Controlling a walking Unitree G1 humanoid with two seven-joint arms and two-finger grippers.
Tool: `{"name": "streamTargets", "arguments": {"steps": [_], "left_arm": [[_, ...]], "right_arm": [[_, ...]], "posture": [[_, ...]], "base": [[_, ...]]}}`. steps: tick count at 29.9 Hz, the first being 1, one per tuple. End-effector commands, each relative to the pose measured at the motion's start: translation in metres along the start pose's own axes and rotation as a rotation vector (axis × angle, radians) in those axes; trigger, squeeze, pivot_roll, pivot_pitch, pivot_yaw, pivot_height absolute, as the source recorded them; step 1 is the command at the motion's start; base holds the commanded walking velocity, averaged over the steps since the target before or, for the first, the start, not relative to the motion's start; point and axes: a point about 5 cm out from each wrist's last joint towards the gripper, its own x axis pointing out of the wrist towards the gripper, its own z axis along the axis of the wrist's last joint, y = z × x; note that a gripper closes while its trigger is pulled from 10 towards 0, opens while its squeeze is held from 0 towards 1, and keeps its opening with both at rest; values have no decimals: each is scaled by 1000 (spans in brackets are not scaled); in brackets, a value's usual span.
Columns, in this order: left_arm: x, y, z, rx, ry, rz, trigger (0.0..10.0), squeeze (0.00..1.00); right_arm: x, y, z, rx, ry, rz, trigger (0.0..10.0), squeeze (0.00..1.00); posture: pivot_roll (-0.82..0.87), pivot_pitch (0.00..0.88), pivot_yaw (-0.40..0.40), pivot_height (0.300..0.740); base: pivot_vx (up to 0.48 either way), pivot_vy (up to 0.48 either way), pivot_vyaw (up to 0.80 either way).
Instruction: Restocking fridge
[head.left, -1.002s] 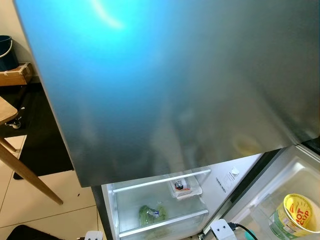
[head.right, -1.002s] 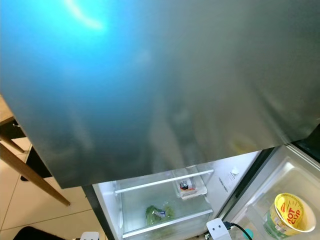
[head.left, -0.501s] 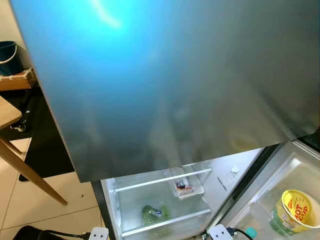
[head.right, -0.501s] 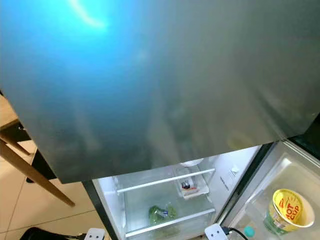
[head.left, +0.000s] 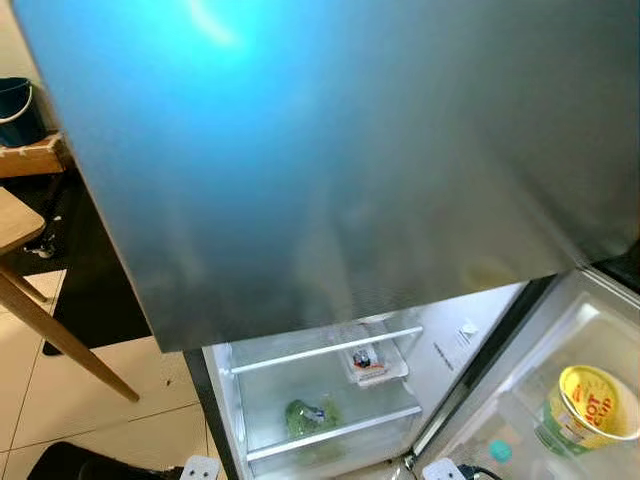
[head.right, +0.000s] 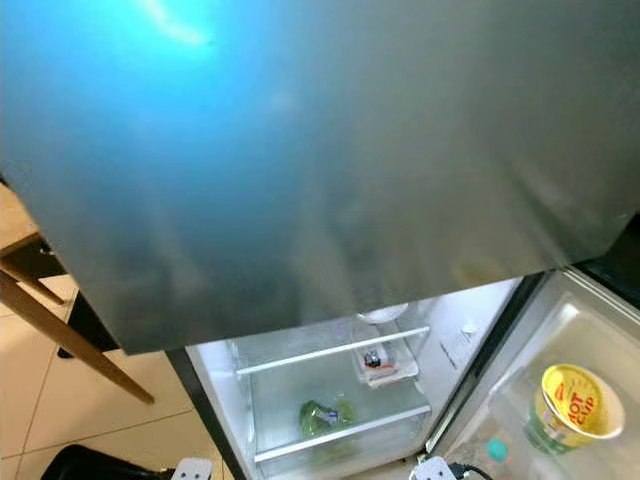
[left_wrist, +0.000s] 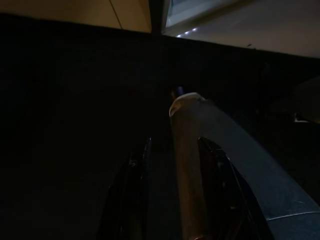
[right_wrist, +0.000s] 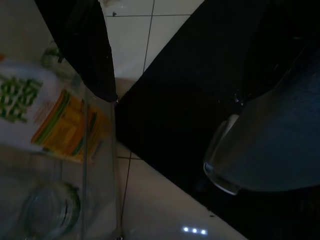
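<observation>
Right gripper (right_wrist: 165, 135) hangs with its two fingers (right_wrist: 90, 50) spread wide and holding nothing, just beside the clear plastic rail (right_wrist: 84, 165) of a fridge door shelf. Past that rail, close to the gripper, sit a white packet (right_wrist: 45, 115) printed in green and orange and a round glass jar (right_wrist: 50, 210), both blurred. Pale floor tiles (right_wrist: 150, 20) lie beyond.

Left gripper (left_wrist: 170, 150) hangs in deep shade; whether it is spread or closed cannot be told.

Compared with a second ago the head camera has shifted slightly, so the whole scene sits a little differently in the picture. The goods in the fridge have stayed put.

Farther from the right gripper, a yellow cup (head.left: 598, 405) with red lettering stands in a translucent door bin (head.left: 520, 400), near a small teal cap (head.left: 500, 452). In the lit lower compartment (head.left: 440, 350), a leafy green bundle (head.left: 310, 415) lies under a glass shelf with a white edge. A clear tray (head.left: 365, 360) holding a small red and black item sits on that shelf.

Above, a closed upper door (head.left: 350, 150) of brushed steel carries a blue glare. Farthest off to the left are a slanting wooden leg (head.left: 60, 335) and a blue bucket (head.left: 15, 105).
</observation>
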Motion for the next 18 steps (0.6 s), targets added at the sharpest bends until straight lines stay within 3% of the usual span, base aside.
{"name": "streamTargets", "arguments": {"steps": [1,8,18], "left_arm": [[-1,-3,-8,3,31,-6,10000,0],[-1,-1,-9,0,35,-3,10000,0],[-1,-3,-12,8,42,-7,10000,0]], "right_arm": [[0,-3,0,-2,2,-9,10000,0],[1,2,5,-8,-12,3,10000,0],[0,8,-9,2,22,9,10000,0]], "posture": [[-26,0,-17,740],[-28,0,-9,740],[-30,0,-9,740]], "base": [[-334,0,0],[-336,0,0],[-345,0,0]]}}
